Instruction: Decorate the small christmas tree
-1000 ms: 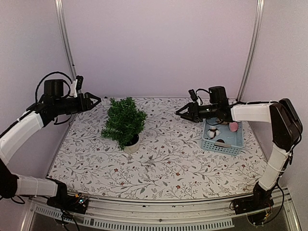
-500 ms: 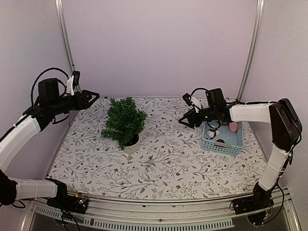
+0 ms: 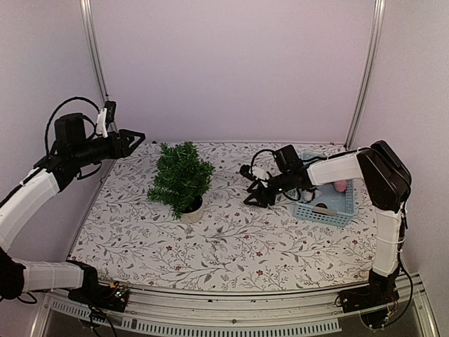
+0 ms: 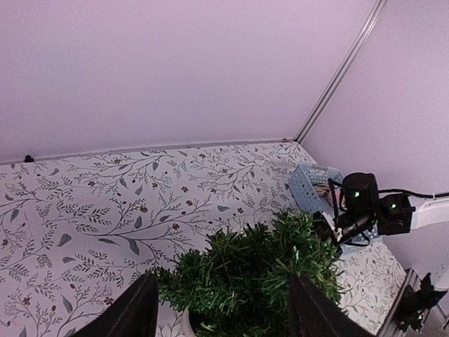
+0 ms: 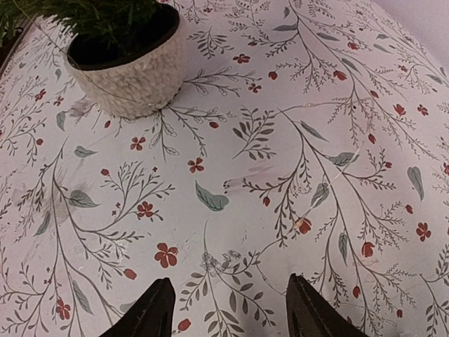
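Both left fingers and right fingers splayed, empty; floral tabletop, lilac walls.

arms: white shells, black joints; cables: black, looped; gripper fingers: black

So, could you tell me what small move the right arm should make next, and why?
Probably lower the right pincer to the tabletop in front of it, left of the blue basket, and close it there. Both it and the left pincer are open and empty, and the small christmas tree bears nothing yet.
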You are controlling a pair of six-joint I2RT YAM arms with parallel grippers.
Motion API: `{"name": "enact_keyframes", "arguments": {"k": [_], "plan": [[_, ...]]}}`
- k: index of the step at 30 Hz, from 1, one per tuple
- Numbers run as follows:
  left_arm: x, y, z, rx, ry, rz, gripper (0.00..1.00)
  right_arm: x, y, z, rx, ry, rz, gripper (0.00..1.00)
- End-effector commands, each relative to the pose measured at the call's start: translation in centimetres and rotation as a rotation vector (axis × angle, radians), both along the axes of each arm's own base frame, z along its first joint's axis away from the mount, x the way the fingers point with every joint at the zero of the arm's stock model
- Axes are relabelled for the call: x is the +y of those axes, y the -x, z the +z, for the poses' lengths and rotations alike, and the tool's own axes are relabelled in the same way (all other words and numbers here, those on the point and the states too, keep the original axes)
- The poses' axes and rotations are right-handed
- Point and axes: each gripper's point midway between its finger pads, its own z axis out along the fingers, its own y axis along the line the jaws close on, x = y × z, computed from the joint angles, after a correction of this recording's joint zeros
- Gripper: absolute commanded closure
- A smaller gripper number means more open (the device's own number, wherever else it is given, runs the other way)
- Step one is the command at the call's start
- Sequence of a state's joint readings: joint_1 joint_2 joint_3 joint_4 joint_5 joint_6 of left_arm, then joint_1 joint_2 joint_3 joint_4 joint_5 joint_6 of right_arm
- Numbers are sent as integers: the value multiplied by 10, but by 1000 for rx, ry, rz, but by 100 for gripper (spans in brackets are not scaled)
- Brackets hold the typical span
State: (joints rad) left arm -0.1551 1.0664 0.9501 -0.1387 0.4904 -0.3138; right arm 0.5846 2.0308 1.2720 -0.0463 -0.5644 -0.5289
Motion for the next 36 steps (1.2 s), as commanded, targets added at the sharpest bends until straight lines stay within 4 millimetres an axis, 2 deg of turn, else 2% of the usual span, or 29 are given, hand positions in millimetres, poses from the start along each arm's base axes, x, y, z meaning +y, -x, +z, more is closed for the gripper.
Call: {"name": "enact_keyframes", "arguments": {"k": [1, 6, 10, 22, 26, 30, 33, 36], "plan": [[0, 0, 5, -44, -6, -9, 36, 7, 4, -19, -3, 19, 62, 43], [-1, 0, 4, -40, -2, -16, 36, 12, 2, -28, -21, 27, 65, 49], [-1, 0, 4, -43, 1, -16, 36, 14, -1, -32, -36, 35, 62, 60], [-2, 2, 2, -46, 9, -22, 36, 20, -17, -46, -60, 116, 2, 65], [-2, 2, 1, -48, 6, -24, 36, 14, -7, -40, -95, 123, 22, 66], [-3, 3, 0, -53, 6, -29, 37, 2, 7, -26, -134, 105, 17, 66], [-4, 4, 0, -54, 11, -36, 37, -5, 7, -10, -191, 100, -7, 66], [-5, 5, 2, -64, 12, -44, 37, -5, -1, 4, -252, 101, -22, 67]]}}
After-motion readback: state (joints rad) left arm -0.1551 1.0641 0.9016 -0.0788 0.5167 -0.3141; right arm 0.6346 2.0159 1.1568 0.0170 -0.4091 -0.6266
